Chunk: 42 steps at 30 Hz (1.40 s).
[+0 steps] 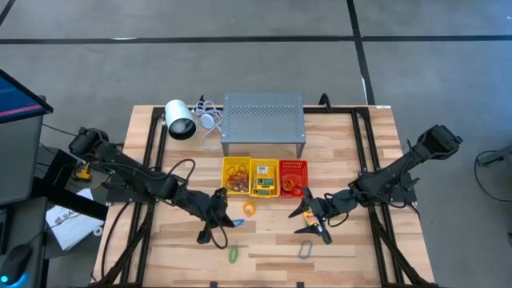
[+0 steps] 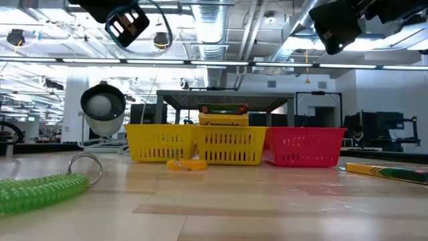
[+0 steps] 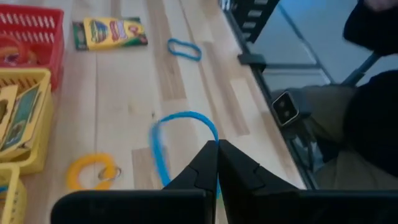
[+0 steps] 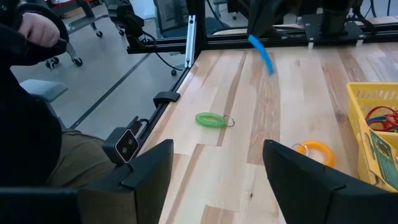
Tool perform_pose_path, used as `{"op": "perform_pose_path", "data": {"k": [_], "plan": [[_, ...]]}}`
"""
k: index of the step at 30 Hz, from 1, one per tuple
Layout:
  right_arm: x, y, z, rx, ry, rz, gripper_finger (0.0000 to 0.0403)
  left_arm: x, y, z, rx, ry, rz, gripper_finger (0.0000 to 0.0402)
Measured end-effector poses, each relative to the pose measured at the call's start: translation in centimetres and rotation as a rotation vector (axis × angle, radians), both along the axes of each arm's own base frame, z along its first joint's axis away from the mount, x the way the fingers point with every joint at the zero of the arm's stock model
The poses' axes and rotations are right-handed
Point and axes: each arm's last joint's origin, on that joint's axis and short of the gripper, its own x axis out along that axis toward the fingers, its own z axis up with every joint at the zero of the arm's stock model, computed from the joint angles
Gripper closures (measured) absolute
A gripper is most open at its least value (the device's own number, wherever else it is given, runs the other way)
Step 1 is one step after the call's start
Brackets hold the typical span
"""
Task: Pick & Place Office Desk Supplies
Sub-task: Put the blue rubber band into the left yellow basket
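My left gripper [image 3: 217, 158] is shut on a blue rubber band [image 3: 163, 146] in front of the baskets; the high view shows the gripper [image 1: 218, 226] with the blue band [image 1: 236, 222] beside it. My right gripper [image 4: 217, 155] is open with nothing between its fingers, and it hovers [image 1: 314, 220] by a yellow-and-green crayon box [image 3: 109, 32] lying flat on the table. An orange ring [image 1: 250, 209], a green coil ring [image 4: 211, 119] and a grey oval ring [image 1: 305, 250] also lie on the wood. My left gripper pinches the blue rubber band between its two shut fingers at one spot on the loop [image 3: 210, 132]. The rest of the loop hangs free beside and below the fingers. In the right wrist view the blue band [image 4: 261, 53] shows in the air under that gripper.
Two yellow baskets [image 1: 237, 164] [image 1: 264, 163] and a red basket [image 1: 293, 164] stand in a row, holding rubber bands, crayon boxes and rings. Behind them are the grey perforated stand [image 1: 264, 120] and the white lamp [image 1: 180, 120]. A seated person [image 4: 31, 124] is at the table's near edge.
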Motion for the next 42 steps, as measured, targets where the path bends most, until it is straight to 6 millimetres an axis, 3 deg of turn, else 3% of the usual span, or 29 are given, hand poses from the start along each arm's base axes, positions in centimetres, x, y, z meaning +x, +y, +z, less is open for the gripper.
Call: {"op": "perform_pose_path", "data": {"k": [7, 16, 21, 32, 42], "plan": [[-0.1, 0.1, 0.0, 0.000, -0.001, 0.005, 0.0159, -2.5, 1.7, -1.4, -0.113, -0.134, 0.043, 0.0401], [-0.1, 0.1, 0.0, -0.001, -0.005, 0.006, 0.0159, -6.3, 3.5, 0.1, -0.214, -0.390, 0.035, 0.0401], [-0.1, 0.1, 0.0, -0.001, -0.004, 0.006, 0.0159, -7.8, 4.3, -0.5, -0.214, -0.441, 0.071, 0.0401], [-0.1, 0.1, 0.0, -0.008, -0.007, 0.008, 0.0159, -8.7, 5.0, -3.0, -0.205, -0.460, 0.160, 0.0400], [0.0, 0.1, 0.0, -0.008, -0.007, 0.007, 0.0159, -7.6, 5.0, -5.2, -0.131, -0.383, 0.270, 0.0400]]}}
